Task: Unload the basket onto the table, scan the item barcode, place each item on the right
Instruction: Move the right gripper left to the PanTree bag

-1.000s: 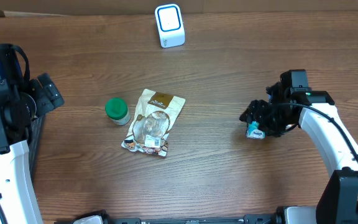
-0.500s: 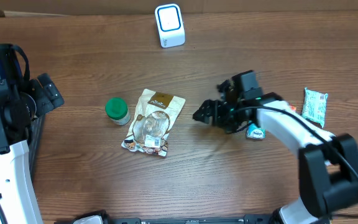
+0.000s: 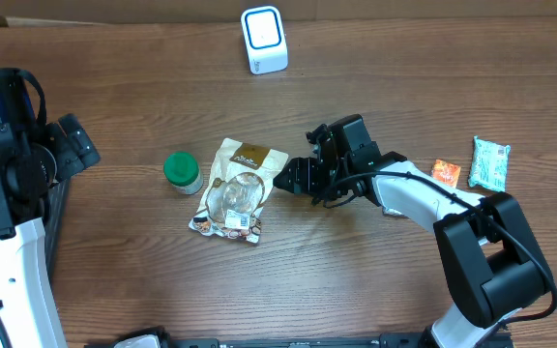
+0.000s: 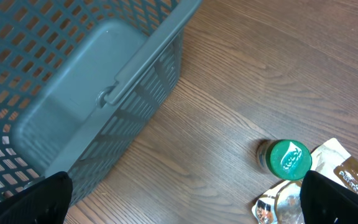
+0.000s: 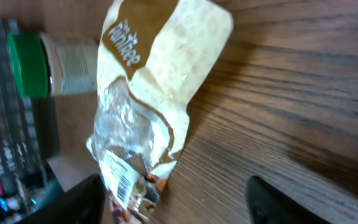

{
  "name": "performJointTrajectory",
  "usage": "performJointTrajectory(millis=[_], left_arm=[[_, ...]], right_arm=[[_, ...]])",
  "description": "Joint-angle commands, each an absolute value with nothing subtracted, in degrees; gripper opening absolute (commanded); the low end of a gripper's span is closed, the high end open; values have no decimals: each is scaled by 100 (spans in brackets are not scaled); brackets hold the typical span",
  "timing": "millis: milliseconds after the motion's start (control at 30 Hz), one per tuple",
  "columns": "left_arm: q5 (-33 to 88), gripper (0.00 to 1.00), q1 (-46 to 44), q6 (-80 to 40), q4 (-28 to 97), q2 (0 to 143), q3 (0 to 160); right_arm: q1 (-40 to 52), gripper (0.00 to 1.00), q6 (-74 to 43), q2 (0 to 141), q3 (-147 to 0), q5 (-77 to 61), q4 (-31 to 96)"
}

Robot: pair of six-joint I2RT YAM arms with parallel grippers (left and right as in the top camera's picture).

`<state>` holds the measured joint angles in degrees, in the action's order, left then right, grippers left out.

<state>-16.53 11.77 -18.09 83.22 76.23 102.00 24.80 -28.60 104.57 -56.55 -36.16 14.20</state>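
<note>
The white barcode scanner (image 3: pixel 264 39) stands at the back edge of the table. A tan and clear snack pouch (image 3: pixel 238 188) lies flat mid-table, its barcode label (image 5: pixel 124 180) facing up near the bottom end. My right gripper (image 3: pixel 290 178) hovers open just right of the pouch. In the right wrist view the pouch (image 5: pixel 151 93) fills the left half, and its lower corner reaches in between my right gripper's (image 5: pixel 179 202) fingertips. My left gripper (image 3: pixel 77 145) is open at the far left, holding nothing. It looks down on the grey basket, the green-lidded jar and part of the pouch.
A green-lidded jar (image 3: pixel 182 172) stands left of the pouch, also seen as the jar (image 4: pixel 289 160) from the left wrist. A grey basket (image 4: pixel 73 81) sits at the left edge. An orange packet (image 3: pixel 445 172) and a teal packet (image 3: pixel 489 162) lie at the right.
My right arm has swung left from the table's right side to the pouch, its jaws widening then narrowing a little. The orange and teal packets are now uncovered. The left arm is still.
</note>
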Motion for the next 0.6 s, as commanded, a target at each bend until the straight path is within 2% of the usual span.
performJointTrajectory(millis=[0, 133, 233, 300, 367, 567], left_arm=[[-1691, 100, 1208, -1909, 8333, 7575, 10241], [-1691, 100, 1208, -1909, 8333, 7575, 10241], [-1691, 99, 1208, -1909, 8333, 7575, 10241], [-1691, 100, 1208, -1909, 8333, 7575, 10241], [-1691, 100, 1208, -1909, 8333, 7575, 10241], [-1691, 100, 1208, -1909, 8333, 7575, 10241]], right_arm=[[2545, 63, -2506, 10481, -5730, -3610, 1450], [2794, 64, -2215, 10481, -6296, -3203, 2086], [2995, 74, -2246, 10481, -6541, -2630, 2130], [2958, 76, -2403, 10538, -6534, -2554, 2001], [2851, 79, -2571, 10694, -6532, -2617, 1988], [2676, 80, -2506, 11515, -6532, -3859, 1452]])
